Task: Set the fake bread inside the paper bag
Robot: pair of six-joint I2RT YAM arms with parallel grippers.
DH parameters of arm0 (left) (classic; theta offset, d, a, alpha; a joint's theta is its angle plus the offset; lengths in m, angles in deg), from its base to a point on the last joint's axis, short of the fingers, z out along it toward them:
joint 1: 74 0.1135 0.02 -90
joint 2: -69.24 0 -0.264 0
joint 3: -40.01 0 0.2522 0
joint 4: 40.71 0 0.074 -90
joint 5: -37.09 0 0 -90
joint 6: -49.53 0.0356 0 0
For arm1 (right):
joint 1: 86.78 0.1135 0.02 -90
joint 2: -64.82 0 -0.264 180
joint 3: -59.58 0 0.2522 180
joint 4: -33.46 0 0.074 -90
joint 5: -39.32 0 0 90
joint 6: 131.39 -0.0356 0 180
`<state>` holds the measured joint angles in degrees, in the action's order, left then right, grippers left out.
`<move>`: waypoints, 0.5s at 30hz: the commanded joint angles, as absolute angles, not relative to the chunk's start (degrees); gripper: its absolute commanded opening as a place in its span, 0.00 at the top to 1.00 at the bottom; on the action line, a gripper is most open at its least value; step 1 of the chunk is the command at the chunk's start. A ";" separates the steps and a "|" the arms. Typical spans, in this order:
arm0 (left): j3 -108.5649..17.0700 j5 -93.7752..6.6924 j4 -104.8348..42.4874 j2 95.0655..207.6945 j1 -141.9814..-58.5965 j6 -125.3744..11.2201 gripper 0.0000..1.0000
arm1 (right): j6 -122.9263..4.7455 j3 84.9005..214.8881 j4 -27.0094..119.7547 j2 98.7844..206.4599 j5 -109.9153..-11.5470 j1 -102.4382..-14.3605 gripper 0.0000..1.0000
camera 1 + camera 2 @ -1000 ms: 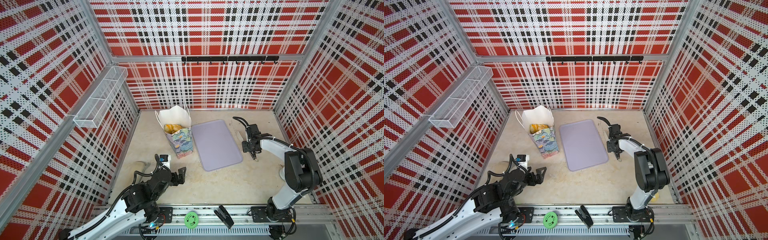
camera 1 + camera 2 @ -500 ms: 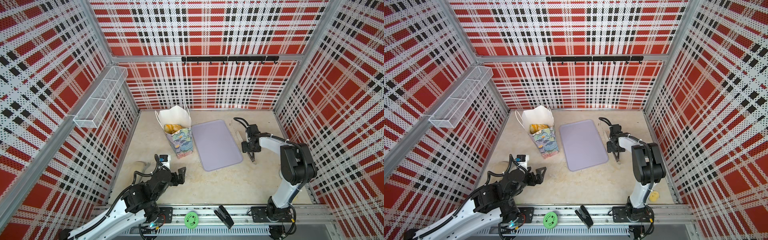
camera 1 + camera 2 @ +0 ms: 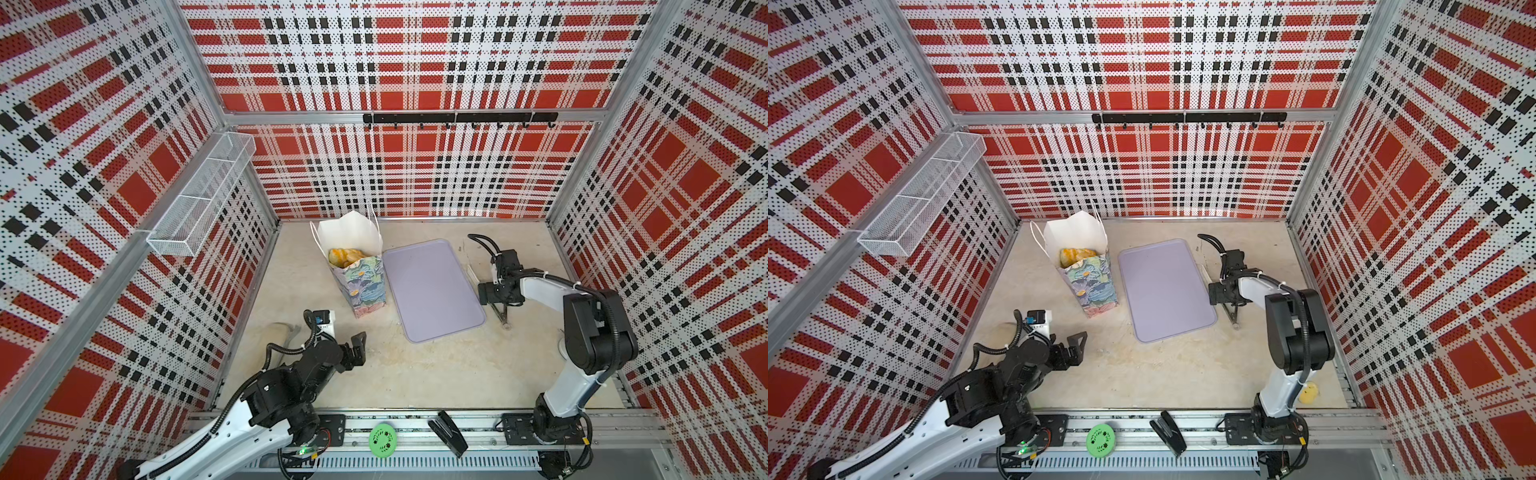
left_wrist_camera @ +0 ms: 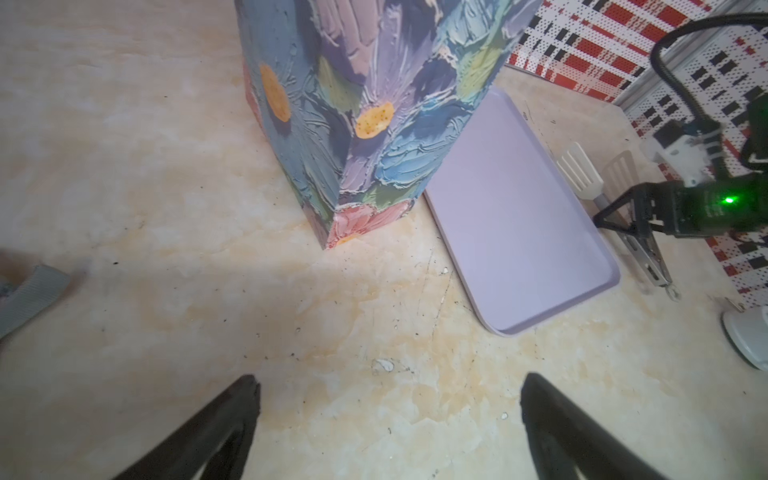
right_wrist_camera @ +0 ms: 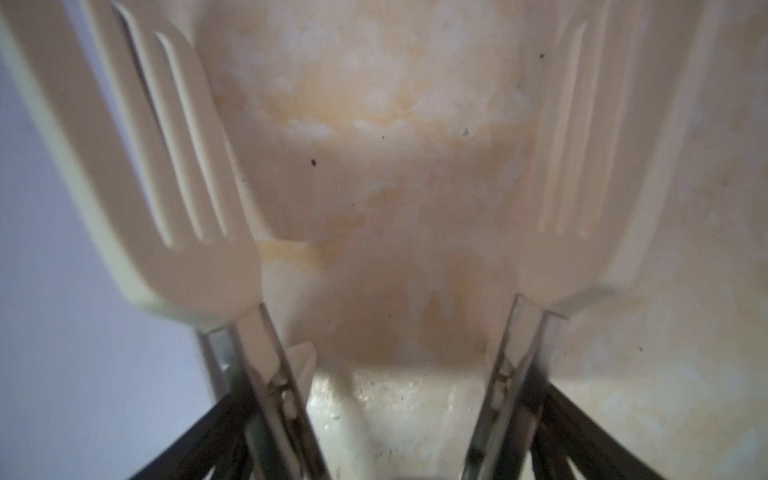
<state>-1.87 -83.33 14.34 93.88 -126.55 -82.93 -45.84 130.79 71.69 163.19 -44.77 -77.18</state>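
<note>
No legible text, apparently.

Lavender tray (image 3: 432,286), tongs (image 4: 579,172) and cell fittings around a beige marbled tabletop (image 3: 415,374)

In both top views the flat tray lies lengthwise just toward 12 o'clock of the tabletop's middle. The tongs are held in the right gripper just beside the tray's 3 o'clock edge, their metal arms spread and their white slotted heads apart. A white wire mesh basket (image 3: 199,195) hangs on the plaid wall at 10 o'clock and a black hook rail (image 3: 459,118) on the wall at 12 o'clock. At 6 o'clock, a green round disc (image 3: 382,440) and a black stapler (image 3: 449,432) rest on the front rail, near each other.
</note>
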 commanded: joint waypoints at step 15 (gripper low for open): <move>-6.17 -100.94 21.70 94.22 -122.73 -85.50 0.01 | -38.16 96.53 26.59 127.12 -40.44 -77.38 0.00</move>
